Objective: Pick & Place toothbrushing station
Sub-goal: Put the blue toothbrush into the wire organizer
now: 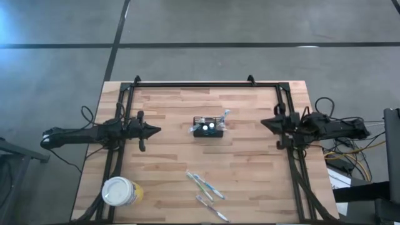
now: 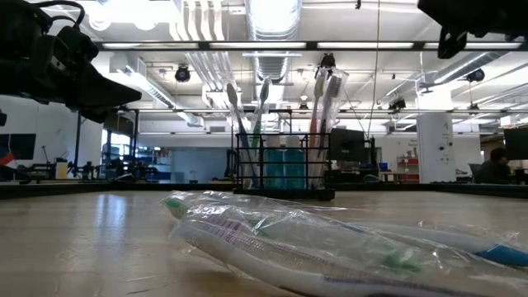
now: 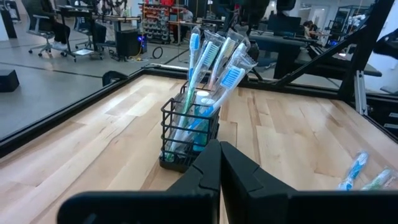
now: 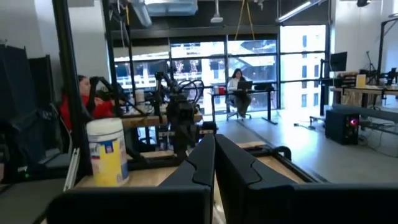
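The toothbrushing station, a small black wire holder with several wrapped toothbrushes standing in it, rests on its base at the table's middle; it also shows in the low view and the left wrist view. My left gripper is shut and empty, held above the table left of the station, pointing at it. My right gripper is shut and empty at the table's right side. Several wrapped toothbrushes lie flat near the front edge.
A round white-lidded yellow cup stands at the front left corner. A black frame runs along the table's far edge and down both sides. Bare wood lies between the station and each gripper. People sit in the room beyond the table.
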Tool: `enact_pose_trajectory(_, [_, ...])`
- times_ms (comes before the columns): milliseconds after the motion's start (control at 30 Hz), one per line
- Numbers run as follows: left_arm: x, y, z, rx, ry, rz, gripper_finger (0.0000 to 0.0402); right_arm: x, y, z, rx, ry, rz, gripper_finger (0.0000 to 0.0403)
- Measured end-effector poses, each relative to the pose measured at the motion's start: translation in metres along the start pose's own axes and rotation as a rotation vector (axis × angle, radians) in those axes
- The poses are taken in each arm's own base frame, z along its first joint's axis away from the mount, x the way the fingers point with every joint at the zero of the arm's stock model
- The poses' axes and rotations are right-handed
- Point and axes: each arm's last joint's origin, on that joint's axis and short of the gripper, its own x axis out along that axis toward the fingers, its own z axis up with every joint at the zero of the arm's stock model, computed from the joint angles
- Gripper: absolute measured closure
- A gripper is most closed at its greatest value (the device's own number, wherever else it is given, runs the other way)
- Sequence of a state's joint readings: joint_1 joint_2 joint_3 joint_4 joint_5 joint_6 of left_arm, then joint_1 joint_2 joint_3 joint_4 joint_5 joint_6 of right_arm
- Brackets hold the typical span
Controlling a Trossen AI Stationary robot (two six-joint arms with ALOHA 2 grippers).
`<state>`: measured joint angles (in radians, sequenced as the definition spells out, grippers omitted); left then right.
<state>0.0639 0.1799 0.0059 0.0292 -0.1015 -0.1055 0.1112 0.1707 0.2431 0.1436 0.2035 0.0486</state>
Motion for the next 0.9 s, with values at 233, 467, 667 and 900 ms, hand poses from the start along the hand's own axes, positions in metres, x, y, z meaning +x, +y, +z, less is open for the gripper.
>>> enact_pose_trajectory(233, [0.0,0.0,0.0,0.005,0.0,0.0,0.0399,-0.015,-0.004,-0.022,-0.017,0.051,-0.002,0.0394])
enact_pose_trajectory(467, [0.0,0.0,0.0,0.005,-0.005,0.001,0.0399,-0.014,-0.005,-0.041,-0.023,0.112,-0.015,0.0394])
enact_pose_trajectory(667, [0.0,0.0,0.001,0.004,-0.008,0.001,0.0399,-0.015,-0.006,-0.044,-0.013,0.113,-0.031,0.0394])
enact_pose_trajectory(900, [0.0,0.0,0.001,0.003,-0.01,0.001,0.0399,-0.014,-0.006,-0.042,-0.012,0.111,-0.033,0.0394])
